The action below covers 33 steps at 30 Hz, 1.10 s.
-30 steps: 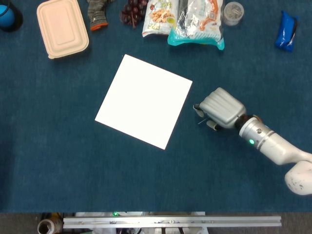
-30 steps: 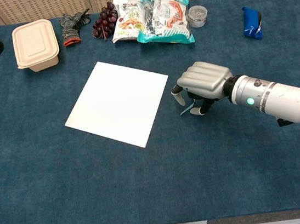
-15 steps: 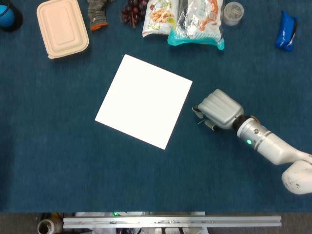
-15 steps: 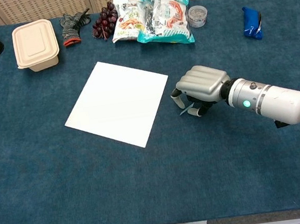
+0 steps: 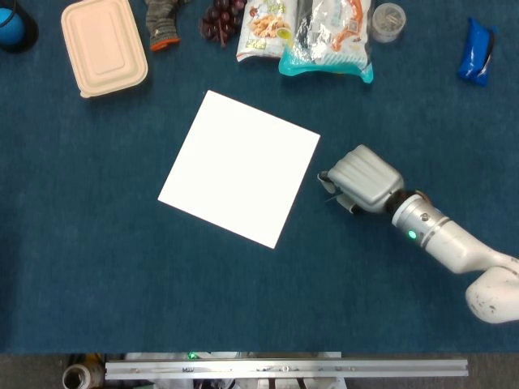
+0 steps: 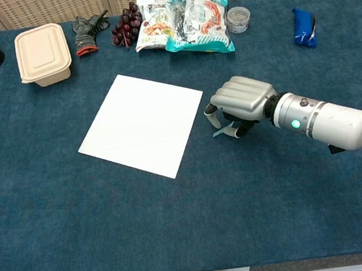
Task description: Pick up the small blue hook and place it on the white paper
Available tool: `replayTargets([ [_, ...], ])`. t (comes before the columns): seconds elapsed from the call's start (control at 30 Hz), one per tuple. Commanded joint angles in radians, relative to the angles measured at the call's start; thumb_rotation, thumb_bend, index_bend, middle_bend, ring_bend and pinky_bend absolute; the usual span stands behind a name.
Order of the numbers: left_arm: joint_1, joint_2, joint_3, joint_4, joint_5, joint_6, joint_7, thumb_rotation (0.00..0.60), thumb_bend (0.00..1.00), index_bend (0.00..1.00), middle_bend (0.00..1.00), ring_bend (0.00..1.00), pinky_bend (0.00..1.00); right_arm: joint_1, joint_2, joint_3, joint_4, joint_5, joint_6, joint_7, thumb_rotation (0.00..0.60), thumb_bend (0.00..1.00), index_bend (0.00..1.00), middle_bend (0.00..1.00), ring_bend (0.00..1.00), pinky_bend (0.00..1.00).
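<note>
Right hand (image 6: 240, 104) gripped the small blue hook (image 6: 221, 130) in curled fingers, positioned just beside the white paper (image 6: 141, 125) edge on the table (image 6: 179, 222).

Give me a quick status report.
Right hand curled over the small blue hook, beside the white paper. Hook not on paper yet. Left hand not in view. Path clear.

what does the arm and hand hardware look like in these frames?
Only the right arm shows. The right hand has a silver-grey metallic back shell with ribbed finger segments, and pale fingertips with dark joints behind them. Behind it sits a black wrist collar, then a silver cylindrical forearm with a small green indicator light and two dark round marks. No loose cables show. The left arm is out of both views.
</note>
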Motion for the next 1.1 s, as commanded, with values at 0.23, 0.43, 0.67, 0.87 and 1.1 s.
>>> replayTargets([
  [0.23, 0.003, 0.003, 0.002, 0.001, 0.001, 0.000, -0.003, 0.600, 0.36, 0.29, 0.28, 0.29, 0.22, 0.006, 0.012, 0.012, -0.020, 0.013, 0.010, 0.008, 0.600, 0.36, 0.66, 1.00, 1.00, 1.00],
  [0.43, 0.005, 0.002, 0.000, 0.002, -0.002, 0.000, -0.006, 0.600, 0.36, 0.29, 0.28, 0.29, 0.21, 0.008, 0.022, 0.010, -0.030, 0.010, 0.020, 0.014, 0.600, 0.36, 0.66, 1.00, 1.00, 1.00],
  [0.67, 0.000, 0.005, 0.000, -0.008, 0.000, -0.008, 0.003, 0.600, 0.36, 0.29, 0.28, 0.29, 0.21, 0.022, -0.003, 0.059, -0.050, -0.001, 0.055, 0.102, 0.600, 0.36, 0.66, 1.00, 1.00, 1.00],
  [0.87, 0.003, 0.010, 0.001, -0.018, 0.003, 0.000, 0.009, 0.600, 0.36, 0.29, 0.28, 0.29, 0.21, 0.071, -0.059, 0.130, -0.043, 0.041, 0.023, 0.180, 0.600, 0.36, 0.66, 1.00, 1.00, 1.00],
  [1.1, 0.013, 0.013, 0.005, -0.021, -0.002, 0.004, 0.007, 0.600, 0.36, 0.29, 0.28, 0.29, 0.22, 0.144, -0.126, 0.197, -0.003, 0.172, -0.086, 0.228, 0.600, 0.36, 0.66, 1.00, 1.00, 1.00],
])
